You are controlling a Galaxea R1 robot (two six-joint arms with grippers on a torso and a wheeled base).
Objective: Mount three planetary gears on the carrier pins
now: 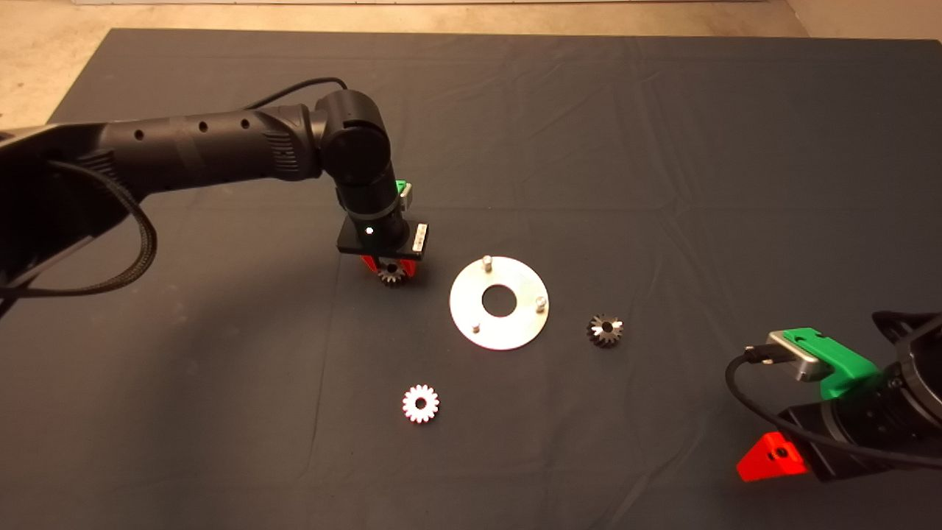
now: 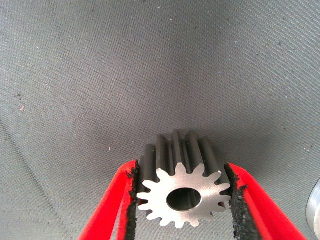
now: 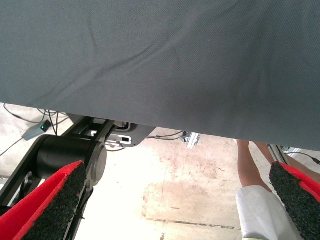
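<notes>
Steel gear [image 2: 182,197] pinched flat between the left gripper's [image 1: 390,271] pads – just left of the disc [image 1: 471,298], nearest its top pin [image 1: 486,261]; right gripper [image 1: 773,456] parked wide

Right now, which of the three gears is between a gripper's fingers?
The gear left of the carrier disc, clamped by the left gripper. The other two gears lie free on the mat, in front and right of the disc.
</notes>
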